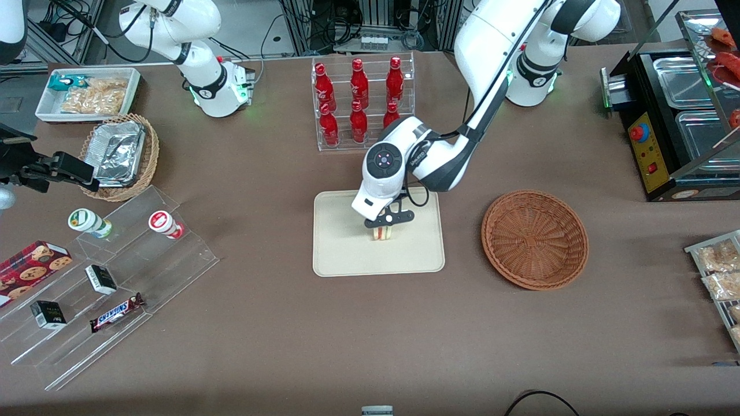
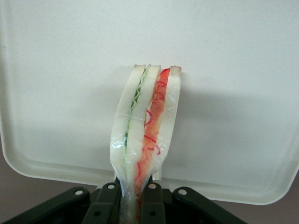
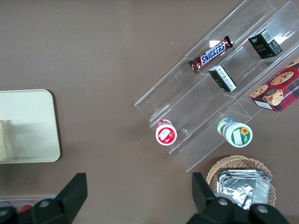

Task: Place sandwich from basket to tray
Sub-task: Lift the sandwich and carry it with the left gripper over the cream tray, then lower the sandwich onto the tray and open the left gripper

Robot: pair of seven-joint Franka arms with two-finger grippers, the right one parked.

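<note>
— Status?
— Tool (image 1: 388, 222) grips my sandwich (image 2: 145, 135), low over the tray (image 1: 341, 254); basket (image 1: 535, 238) sits bare toward the working arm's end.
— Next?
— I judge: lower, unclench, lift away.

The hand (image 1: 386, 226) is holding the sandwich (image 1: 383, 233) over the tray (image 1: 347, 254), with bare tray showing all round. The bottle rack (image 1: 363, 104) is standing farther up the table (image 1: 289, 323). The basket (image 1: 535, 238) is sitting well apart.

White sandwich (image 2: 145, 135), green and red layers; cream tray (image 1: 341, 254)
</note>
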